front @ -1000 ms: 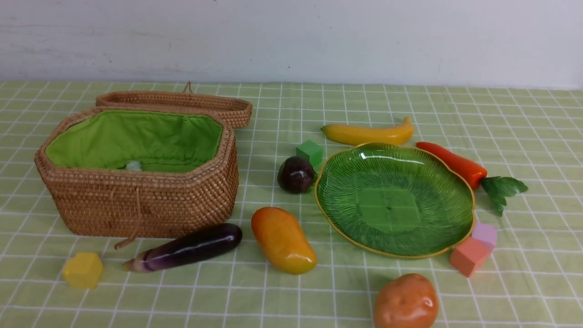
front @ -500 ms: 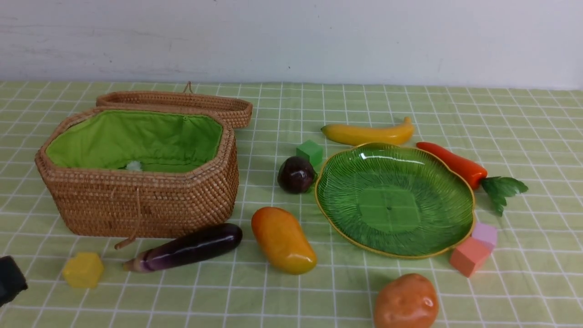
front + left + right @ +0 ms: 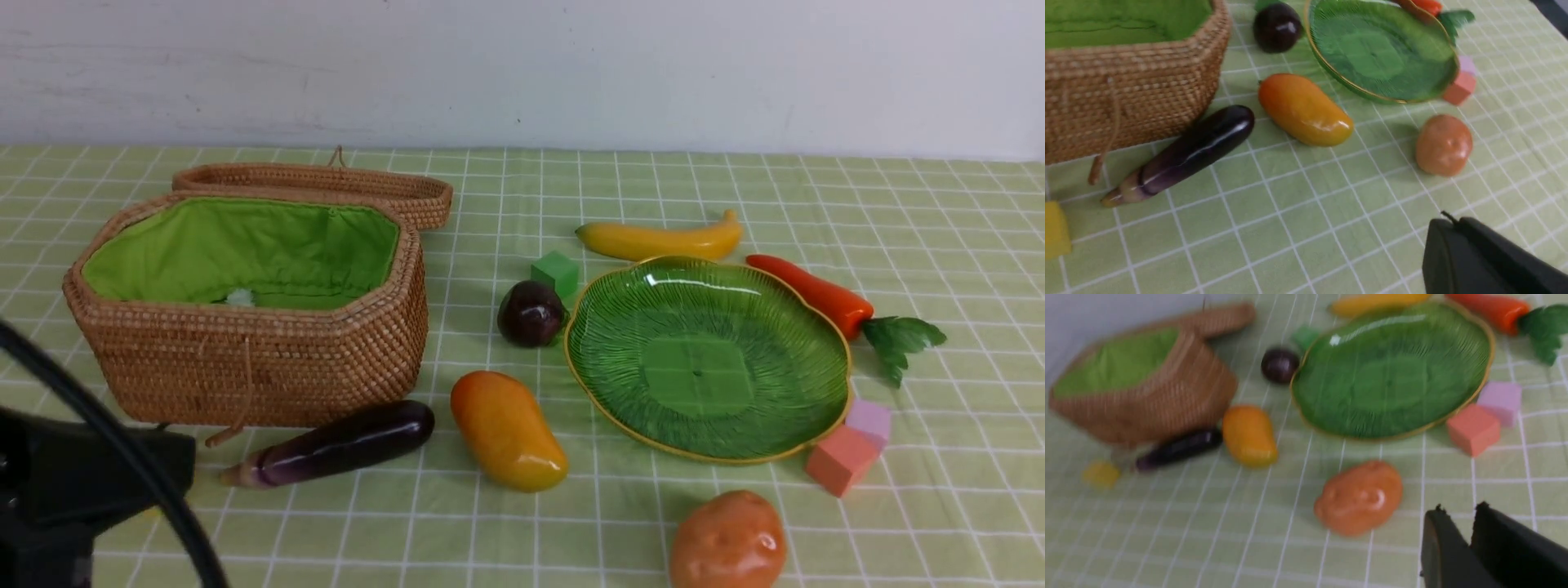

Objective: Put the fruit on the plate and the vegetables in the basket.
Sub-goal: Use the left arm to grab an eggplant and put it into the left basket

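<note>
Black, our left gripper (image 3: 1447, 222) hovers low at far left, fingers pressed together. Next we see the basket (image 3: 245, 367), eggplant (image 3: 335, 445) just before it, mango (image 3: 506, 429), purple fruit (image 3: 531, 313), then the plate (image 3: 702, 367) with banana (image 3: 661, 238), carrot (image 3: 808, 294) and potato (image 3: 727, 541) around it. Of our right gripper (image 3: 1459, 512), we cannot tell whether the fingers meet.

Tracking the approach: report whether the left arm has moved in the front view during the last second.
Yes. The left arm has entered from the lower-left corner, moving right toward the eggplant, in front of the basket.

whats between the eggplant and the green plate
The mango lies between the eggplant and the plate; the front view shows it.
</note>
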